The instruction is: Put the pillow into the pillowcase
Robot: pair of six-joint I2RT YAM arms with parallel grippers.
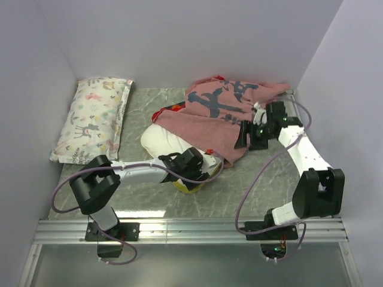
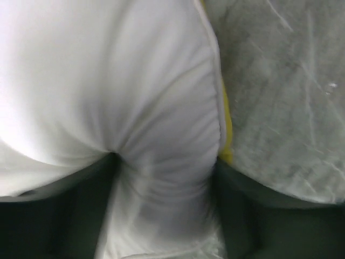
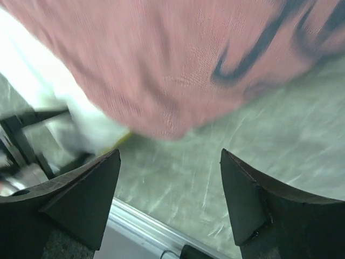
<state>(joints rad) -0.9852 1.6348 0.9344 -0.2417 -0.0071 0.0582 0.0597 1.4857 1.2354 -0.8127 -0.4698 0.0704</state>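
The cream pillow (image 1: 164, 143) lies mid-table, its far end under the dull pink pillowcase (image 1: 221, 110) with dark calligraphy, which is draped over it. My left gripper (image 1: 194, 170) is closing on the pillow's near end; the left wrist view shows the fabric (image 2: 156, 135) between the dark fingers (image 2: 59, 216), with the yellow edge band (image 2: 226, 129) at the right. My right gripper (image 1: 250, 139) is open and empty at the pillowcase's right edge. In the right wrist view the pink cloth (image 3: 178, 65) hangs just ahead of the open fingers (image 3: 86, 194).
A white animal-print pillow (image 1: 94, 118) lies along the left wall. Grey walls close in the table at left, back and right. A metal rail (image 1: 191, 230) runs along the near edge.
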